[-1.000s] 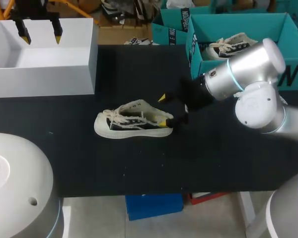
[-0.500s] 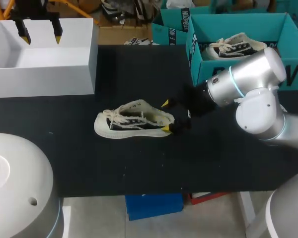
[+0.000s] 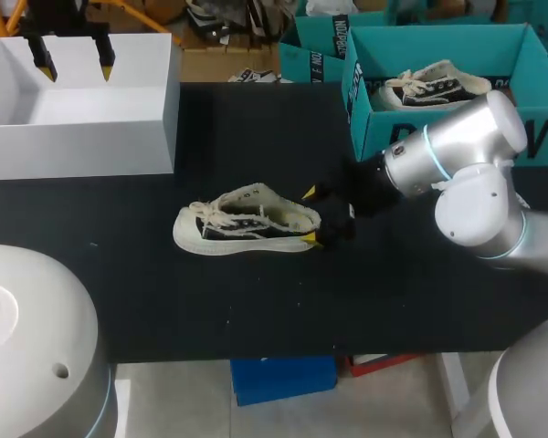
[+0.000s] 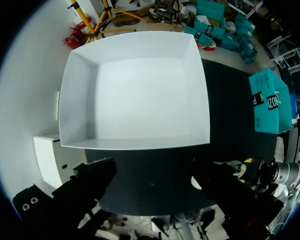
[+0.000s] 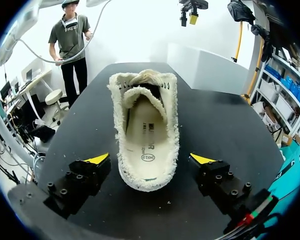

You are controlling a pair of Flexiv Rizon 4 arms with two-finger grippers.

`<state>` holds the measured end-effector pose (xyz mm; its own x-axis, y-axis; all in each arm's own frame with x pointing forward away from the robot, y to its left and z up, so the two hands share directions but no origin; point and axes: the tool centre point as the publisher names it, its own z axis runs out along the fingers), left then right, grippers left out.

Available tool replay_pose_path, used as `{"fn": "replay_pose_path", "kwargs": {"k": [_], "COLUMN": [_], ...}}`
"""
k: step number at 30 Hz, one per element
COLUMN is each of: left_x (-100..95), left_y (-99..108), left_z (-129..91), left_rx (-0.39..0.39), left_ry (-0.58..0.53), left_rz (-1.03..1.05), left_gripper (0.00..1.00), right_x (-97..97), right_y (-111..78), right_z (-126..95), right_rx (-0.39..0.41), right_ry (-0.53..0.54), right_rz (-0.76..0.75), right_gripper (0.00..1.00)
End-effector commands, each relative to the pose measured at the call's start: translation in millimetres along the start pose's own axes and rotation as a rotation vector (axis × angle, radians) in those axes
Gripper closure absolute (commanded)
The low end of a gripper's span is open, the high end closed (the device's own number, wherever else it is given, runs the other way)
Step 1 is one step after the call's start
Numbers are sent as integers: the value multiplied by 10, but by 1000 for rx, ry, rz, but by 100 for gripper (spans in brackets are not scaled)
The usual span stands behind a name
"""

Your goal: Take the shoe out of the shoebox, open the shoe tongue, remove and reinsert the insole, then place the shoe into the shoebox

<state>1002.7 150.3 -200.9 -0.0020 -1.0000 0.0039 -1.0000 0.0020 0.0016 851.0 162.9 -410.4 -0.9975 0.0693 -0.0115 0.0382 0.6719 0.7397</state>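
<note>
The shoe (image 3: 242, 222) sits upright on the surface (image 3: 256, 301) with the right tool (image 5: 150, 159) spread wide and empty astride its heel, so closing should likely pinch the heel walls squarely, sparing the insole (image 5: 146, 132).

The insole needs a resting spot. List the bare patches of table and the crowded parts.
Bare table runs in front of the shoe to the near edge, and behind it up to the white box. Crowded: the shoe's heel, flanked by the open right claw, and the corner by the teal shoebox.
</note>
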Motion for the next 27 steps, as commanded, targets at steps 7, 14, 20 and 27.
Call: {"fn": "replay_pose_path", "kwargs": {"k": [7, 14, 20, 27], "left_x": [4, 4, 4, 4], "left_y": [9, 9, 9, 9], "left_z": [-8, -8, -8, -8], "left_rx": [-1, -1, -1, -1], "left_ry": [-2, -2, -2, -2], "left_rz": [-1, -1, -1, -1], "left_gripper": [0, 0, 0, 0], "right_x": [-35, -44, -49, -23], "right_y": [-47, -46, -61, -42], "right_z": [134, 249, 323, 396], "right_rx": [-14, -32, -46, -58], "right_ry": [12, 12, 7, 0], "right_rz": [13, 26, 38, 52], "right_gripper": [0, 0, 0, 0]}}
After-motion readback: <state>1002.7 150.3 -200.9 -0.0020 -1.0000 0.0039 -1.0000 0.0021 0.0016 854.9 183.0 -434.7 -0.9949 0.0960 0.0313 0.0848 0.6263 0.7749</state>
